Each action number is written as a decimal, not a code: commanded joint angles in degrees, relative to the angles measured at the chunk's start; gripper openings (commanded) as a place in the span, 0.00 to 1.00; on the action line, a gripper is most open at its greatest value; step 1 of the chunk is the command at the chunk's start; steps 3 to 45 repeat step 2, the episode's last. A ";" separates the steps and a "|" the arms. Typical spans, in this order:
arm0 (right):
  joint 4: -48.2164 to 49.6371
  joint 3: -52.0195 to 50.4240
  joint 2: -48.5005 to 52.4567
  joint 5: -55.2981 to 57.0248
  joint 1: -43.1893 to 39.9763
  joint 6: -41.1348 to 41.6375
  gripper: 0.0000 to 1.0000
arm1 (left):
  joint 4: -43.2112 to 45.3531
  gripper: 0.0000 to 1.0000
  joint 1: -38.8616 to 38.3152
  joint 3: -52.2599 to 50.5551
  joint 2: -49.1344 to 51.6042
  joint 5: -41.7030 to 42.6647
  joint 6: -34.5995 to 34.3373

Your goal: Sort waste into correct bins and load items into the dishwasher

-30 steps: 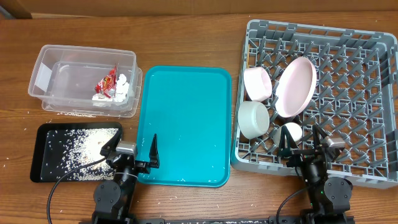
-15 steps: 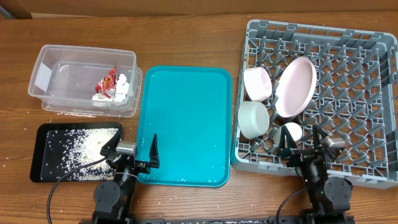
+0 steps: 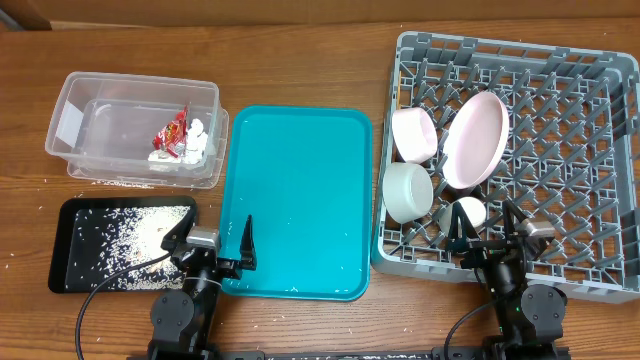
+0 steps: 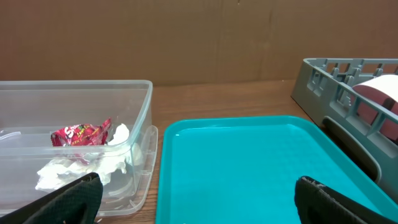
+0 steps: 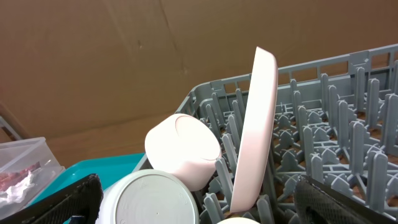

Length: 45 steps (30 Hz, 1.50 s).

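Nearest the robot, the left claw (image 3: 210,242) hangs spread wide and empty over the near edge of the teal tray (image 3: 300,170), and the right claw (image 3: 487,235) is likewise spread and empty at the near rim of the grey rack (image 3: 585,150). Farther out, rice lies on the black tray (image 3: 58,248), the red wrapper (image 3: 170,132) and tissue (image 3: 196,146) sit in the clear bin (image 3: 68,120), and the cup (image 3: 466,213), green bowl (image 3: 407,190), pink bowl (image 3: 412,133) and pink plate (image 3: 475,140) stand in the rack. Sorting and loading look finished to me, so the next move calls only for checking the desk (image 3: 300,40) for leftovers.
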 commanded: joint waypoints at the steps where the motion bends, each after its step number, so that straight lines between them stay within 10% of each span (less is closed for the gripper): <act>1: 0.13 -0.61 -0.68 0.52 -0.33 -0.02 1.00 | -0.11 1.00 0.61 -0.22 -0.28 -0.20 -0.98; 45: 0.13 -0.61 -0.68 0.50 -0.33 -0.02 1.00 | -0.11 1.00 0.61 -0.22 -0.28 -0.20 -0.98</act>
